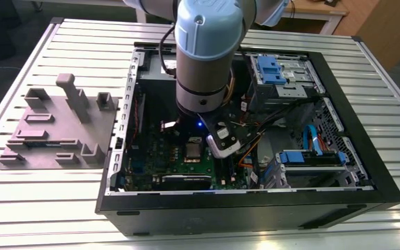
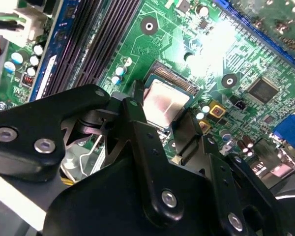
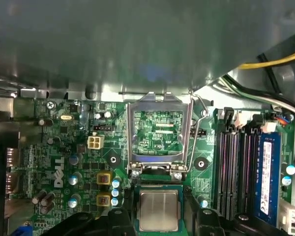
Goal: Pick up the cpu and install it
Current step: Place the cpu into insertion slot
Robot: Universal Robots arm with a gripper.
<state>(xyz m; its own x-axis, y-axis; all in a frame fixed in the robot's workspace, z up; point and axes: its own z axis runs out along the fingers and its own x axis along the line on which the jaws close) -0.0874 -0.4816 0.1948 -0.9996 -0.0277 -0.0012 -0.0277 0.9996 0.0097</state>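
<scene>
We see a white slatted metal bench carrying an open black metal computer case. A grey robot arm with pale blue joint caps reaches down into the case. Well apart from the tool, toward the exterior view's left, a grey moulded fixture plate rests on the bench beside the case.

Directly beneath the tool lies the green printed motherboard. Long black memory slots run alongside the tool. Just beyond its fingertips, the silver metal socket retention frame lies swung open, its wire lever beside it.

In the second wrist view, the black two-fingered tool grips the small flat square cpu with the shiny silver-grey metal top, one finger pressed against each of two opposite edges. The cpu sits level between the fingers, right over the socket. A strip of the socket's fine gold contacts shows past the cpu's far edge.
</scene>
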